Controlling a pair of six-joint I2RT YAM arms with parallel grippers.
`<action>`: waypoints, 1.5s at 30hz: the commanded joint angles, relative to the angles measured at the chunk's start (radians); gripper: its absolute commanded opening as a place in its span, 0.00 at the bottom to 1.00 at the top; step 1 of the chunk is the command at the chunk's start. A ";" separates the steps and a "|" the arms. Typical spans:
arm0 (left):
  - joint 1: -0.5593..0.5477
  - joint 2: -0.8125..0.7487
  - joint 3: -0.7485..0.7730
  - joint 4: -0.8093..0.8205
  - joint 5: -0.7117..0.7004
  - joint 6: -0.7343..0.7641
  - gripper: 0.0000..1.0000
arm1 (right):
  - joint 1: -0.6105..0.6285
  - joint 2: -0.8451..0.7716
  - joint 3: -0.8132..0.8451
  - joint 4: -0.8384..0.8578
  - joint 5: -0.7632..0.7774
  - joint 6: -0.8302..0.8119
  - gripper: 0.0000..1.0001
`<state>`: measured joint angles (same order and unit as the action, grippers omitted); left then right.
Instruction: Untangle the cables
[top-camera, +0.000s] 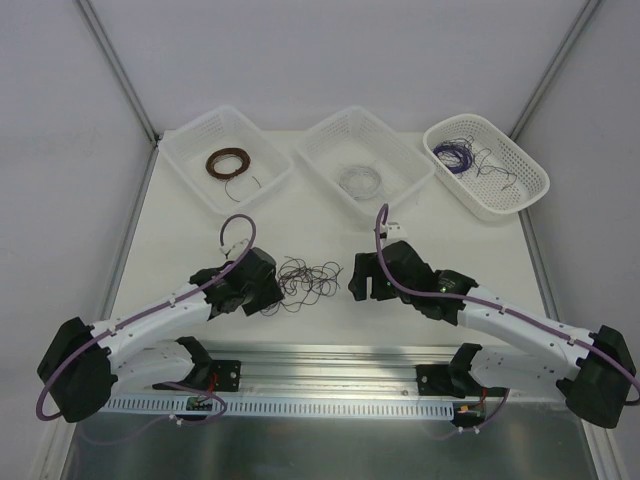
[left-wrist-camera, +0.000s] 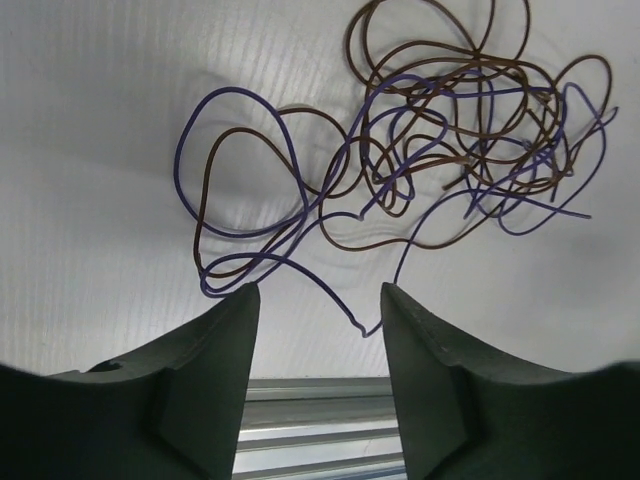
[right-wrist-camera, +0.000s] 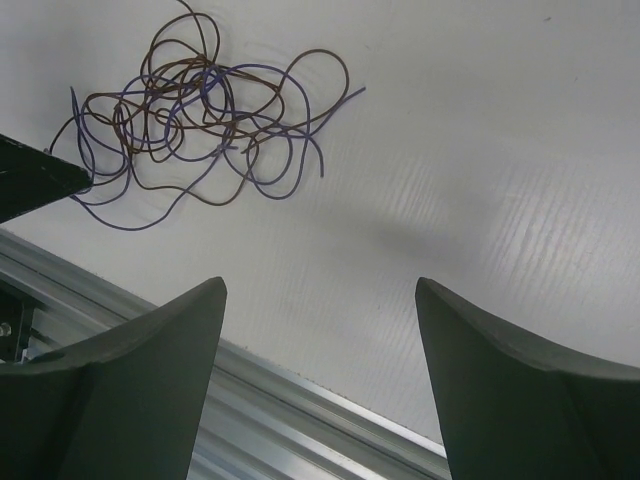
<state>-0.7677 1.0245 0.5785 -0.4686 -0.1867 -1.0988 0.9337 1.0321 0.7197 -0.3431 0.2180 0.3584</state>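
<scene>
The cables (top-camera: 305, 281) are a loose clump of thin purple and dark brown wires on the white table between my two grippers. In the left wrist view the clump (left-wrist-camera: 440, 150) spreads ahead of my left gripper (left-wrist-camera: 318, 295), which is open and empty; a purple loop end lies just between and ahead of its fingertips. In the right wrist view the clump (right-wrist-camera: 200, 130) lies at the upper left, well apart from my right gripper (right-wrist-camera: 320, 290), which is open wide and empty. In the top view the left gripper (top-camera: 262, 290) and right gripper (top-camera: 358, 280) flank the clump.
Three white baskets stand at the back: the left one (top-camera: 190, 160) holds a wound brown coil (top-camera: 228, 162), the middle one (top-camera: 330, 140) a whitish coil (top-camera: 360, 181), the right one (top-camera: 520, 190) purple wire (top-camera: 462, 156). A metal rail (top-camera: 330, 360) runs along the near edge.
</scene>
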 joint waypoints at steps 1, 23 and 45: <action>-0.027 0.049 0.007 0.007 -0.065 -0.078 0.50 | 0.023 -0.003 -0.009 0.069 0.041 0.022 0.80; -0.081 -0.007 0.785 -0.073 0.151 0.641 0.00 | 0.030 -0.210 -0.068 -0.017 0.221 0.033 0.80; -0.105 0.092 0.853 -0.074 0.440 0.800 0.00 | 0.030 -0.285 -0.100 0.303 -0.120 -0.243 0.78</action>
<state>-0.8524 1.1194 1.4239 -0.5762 0.1715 -0.3271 0.9585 0.6872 0.6399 -0.2131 0.2008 0.1589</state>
